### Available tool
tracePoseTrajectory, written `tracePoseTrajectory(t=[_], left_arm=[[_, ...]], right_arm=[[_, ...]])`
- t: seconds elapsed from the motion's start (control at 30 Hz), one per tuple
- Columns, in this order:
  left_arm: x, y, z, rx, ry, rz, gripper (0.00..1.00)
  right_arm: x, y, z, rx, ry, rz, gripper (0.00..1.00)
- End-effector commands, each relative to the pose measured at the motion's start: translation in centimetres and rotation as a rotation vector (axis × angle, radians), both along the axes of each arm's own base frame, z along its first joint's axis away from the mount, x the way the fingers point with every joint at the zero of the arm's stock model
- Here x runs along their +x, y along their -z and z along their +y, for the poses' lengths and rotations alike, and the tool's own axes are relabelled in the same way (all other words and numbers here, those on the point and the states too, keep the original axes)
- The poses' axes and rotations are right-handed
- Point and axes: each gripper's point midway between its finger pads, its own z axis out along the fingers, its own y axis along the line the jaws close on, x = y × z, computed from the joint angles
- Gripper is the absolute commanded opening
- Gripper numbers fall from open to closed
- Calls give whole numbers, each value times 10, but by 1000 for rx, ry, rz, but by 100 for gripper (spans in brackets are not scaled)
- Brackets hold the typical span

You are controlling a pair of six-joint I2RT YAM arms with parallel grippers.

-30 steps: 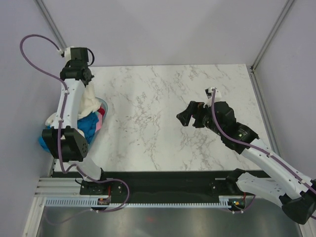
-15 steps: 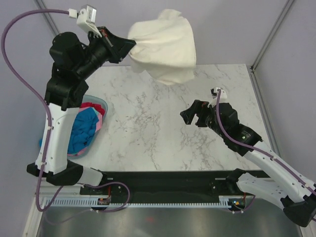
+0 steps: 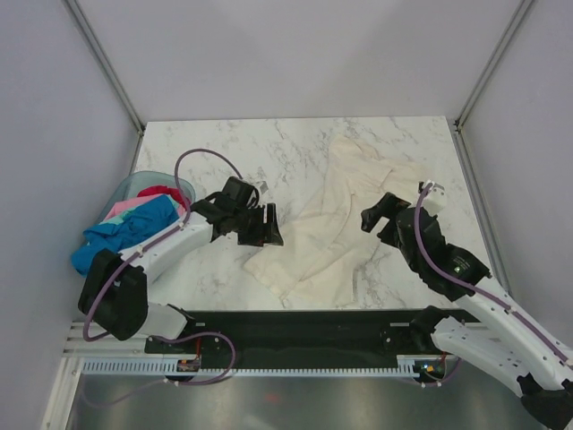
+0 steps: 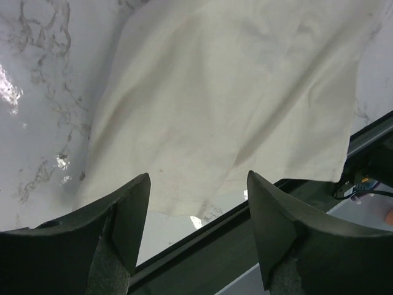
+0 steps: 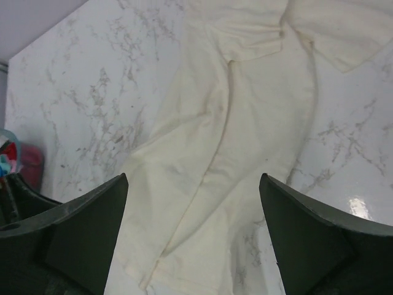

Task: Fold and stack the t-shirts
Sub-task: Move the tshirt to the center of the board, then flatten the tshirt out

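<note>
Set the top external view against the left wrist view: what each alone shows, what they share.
Top external only: the basket of coloured shirts, the right pincer, and the sleeves of the cream t-shirt. Left wrist only: the gap between the open fingers of the left pincer, nothing held. Both: the cream t-shirt lying on the marble table, its hem near the front edge.

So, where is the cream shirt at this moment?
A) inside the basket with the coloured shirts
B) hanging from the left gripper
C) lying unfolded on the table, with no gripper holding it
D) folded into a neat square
C: the cream shirt lies spread out on the table, and the left gripper and the right gripper both stand open with nothing between their fingers.
</note>
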Motion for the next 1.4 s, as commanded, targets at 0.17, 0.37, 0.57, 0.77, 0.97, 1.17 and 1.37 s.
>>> tracePoseTrajectory(t=[0.17, 0.37, 0.57, 0.77, 0.97, 1.17, 1.37], left_arm=[[13, -22, -44, -50, 83, -167, 75], [-18, -15, -59, 22, 192, -193, 73], [-62, 12, -82, 13, 243, -99, 66], [-57, 63, -61, 178, 132, -31, 58], [-22, 103, -24, 288, -28, 111, 59], [42, 120, 14, 321, -182, 167, 56], [144, 63, 50, 367, -368, -3, 60]], right_arm=[[57, 45, -49, -198, 193, 205, 95], [87, 77, -76, -175, 214, 299, 92], [143, 109, -140, -137, 354, 358, 85], [159, 127, -203, -50, 487, 401, 75], [165, 111, -203, 9, 433, 362, 74], [146, 91, -207, -23, 460, 316, 74], [133, 106, -206, -8, 488, 355, 71]])
